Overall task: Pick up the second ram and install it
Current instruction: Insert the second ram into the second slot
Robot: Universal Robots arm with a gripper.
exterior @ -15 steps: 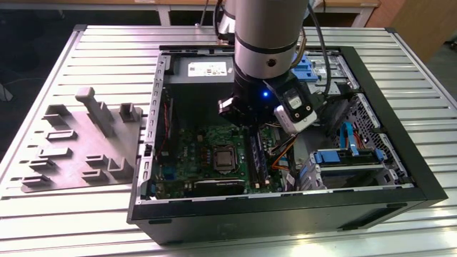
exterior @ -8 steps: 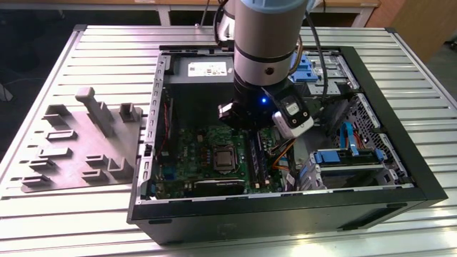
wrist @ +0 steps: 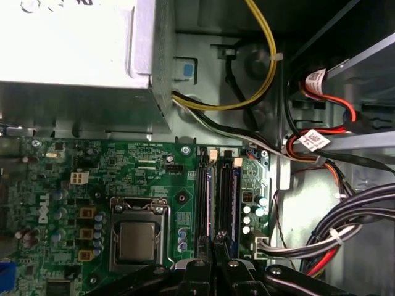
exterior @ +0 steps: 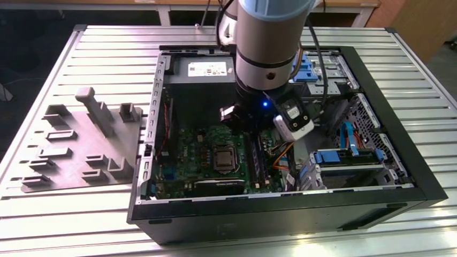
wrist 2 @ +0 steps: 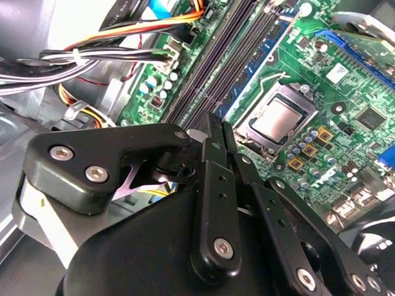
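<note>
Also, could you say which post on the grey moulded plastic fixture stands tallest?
The post at the far end of the grey moulded plastic fixture, toward the exterior view's left; the others are shorter.

Computer case (exterior: pixel 286 214) lies open on the bench (exterior: pixel 64 214). In the exterior view, the fixture (exterior: pixel 78 155) sits on the bench at 9 o'clock of the case, just beside it. Inside the case, the power supply (exterior: pixel 203 67) is at 12 o'clock, the motherboard (exterior: pixel 192 155) lies toward 6 o'clock of it, and the drive bays (exterior: pixel 343 160) are at 3 o'clock. Processor (exterior: pixel 224 158) mid-board. Memory slots (exterior: pixel 257 160) just at its 3 o'clock. Cables (exterior: pixel 282 155) between slots and bays. Arm (exterior: pixel 268 48) enters from 12 o'clock. The claw (wrist 2: pixel 217 126) hangs over the memory slots, near the processor.
</note>
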